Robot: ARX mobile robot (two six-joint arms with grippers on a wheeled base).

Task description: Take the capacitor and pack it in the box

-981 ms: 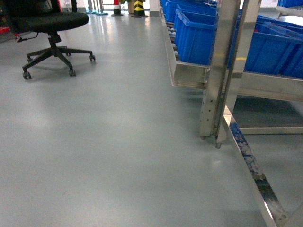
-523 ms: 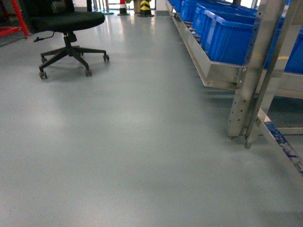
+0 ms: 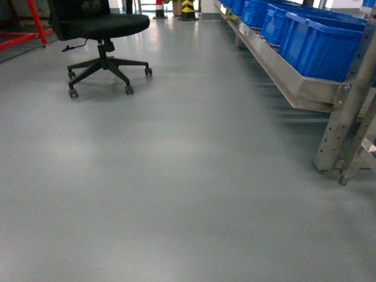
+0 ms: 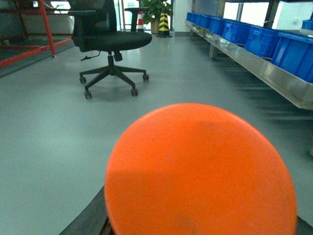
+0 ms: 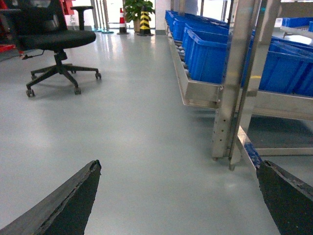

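Observation:
A large orange round thing, which I take for the capacitor (image 4: 200, 166), fills the lower half of the left wrist view. My left gripper (image 4: 200, 220) is shut on it, with only the edges of both dark fingers (image 4: 90, 220) showing beside it. My right gripper (image 5: 178, 166) hangs open over bare grey floor, its two dark fingertips (image 5: 73, 200) wide apart with nothing between them. The box is out of view. Neither gripper shows in the head view.
A black office chair (image 3: 100, 35) on castors stands at the back left. A steel rack (image 3: 305, 88) carrying blue bins (image 3: 323, 41) runs along the right, with its upright post (image 3: 346, 117) near the right edge. Red frame legs (image 3: 23, 35) stand at the far left.
The head view has swung to the left: the rack post slid from the middle to the right edge, and the chair shifted right and closer to the centre.

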